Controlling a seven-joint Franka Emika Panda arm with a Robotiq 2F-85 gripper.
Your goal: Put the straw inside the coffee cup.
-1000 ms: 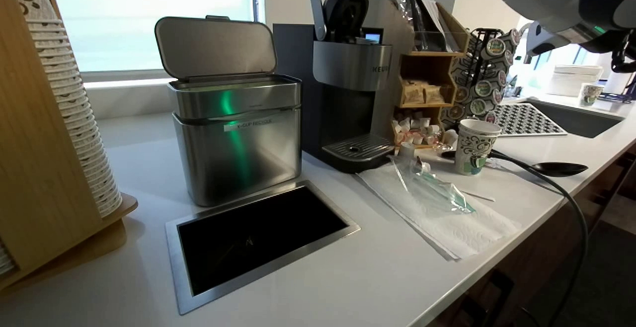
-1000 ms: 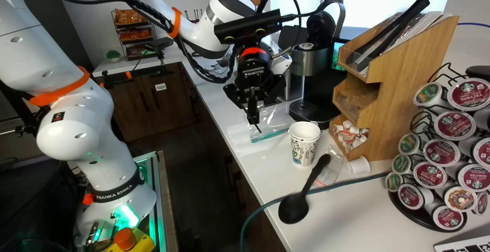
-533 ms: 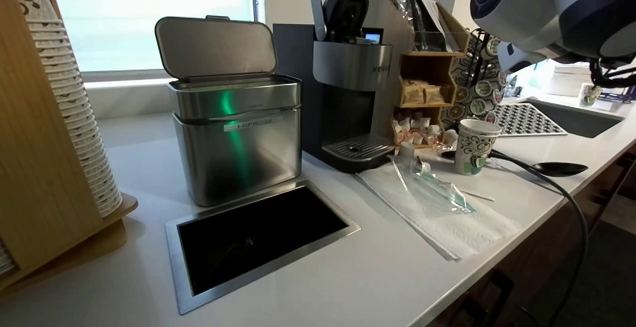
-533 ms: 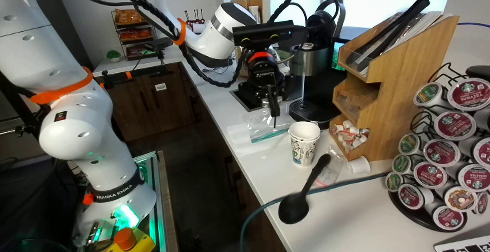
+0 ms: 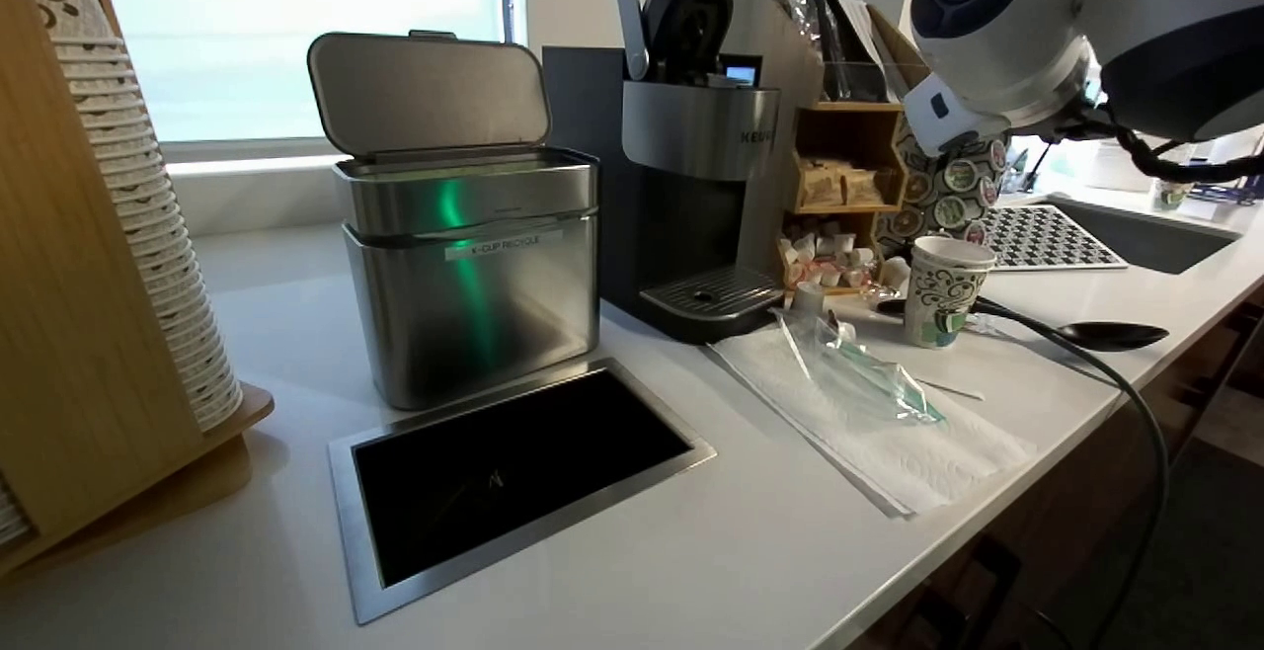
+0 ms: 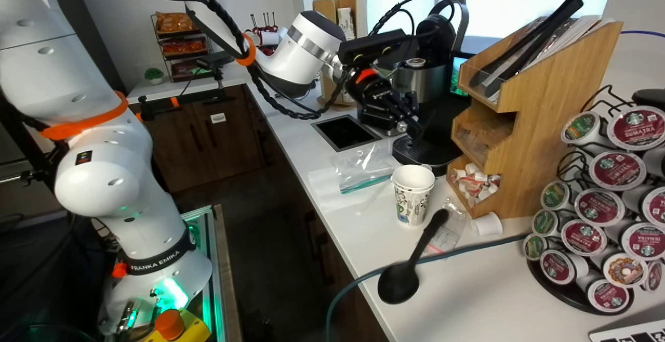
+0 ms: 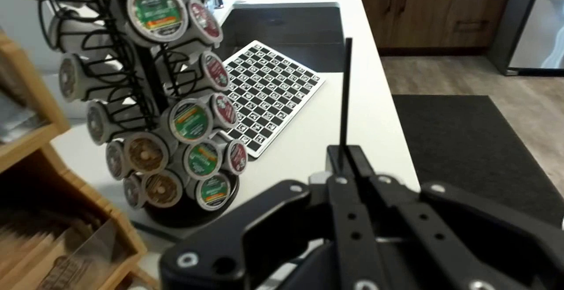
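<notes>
The coffee cup is a whitish paper cup with dark greenish markings. It stands upright and open on the counter; it also shows in an exterior view. Its rim looks double. In the wrist view it cannot be made out. My gripper is shut on a thin black straw, which sticks straight out beyond the fingertips. In an exterior view the gripper is in front of the coffee machine, above and behind the cup, tilted sideways. The straw cannot be made out there.
The coffee machine and wooden organizer stand behind the cup. A black spoon and cable lie beside it. A plastic bag lies on a paper towel. A pod rack stands further along.
In an exterior view my gripper has moved right, towards the coffee machine, and swung from pointing down to pointing sideways. The straw's tip showed below the fingers before. The cup has not moved.
</notes>
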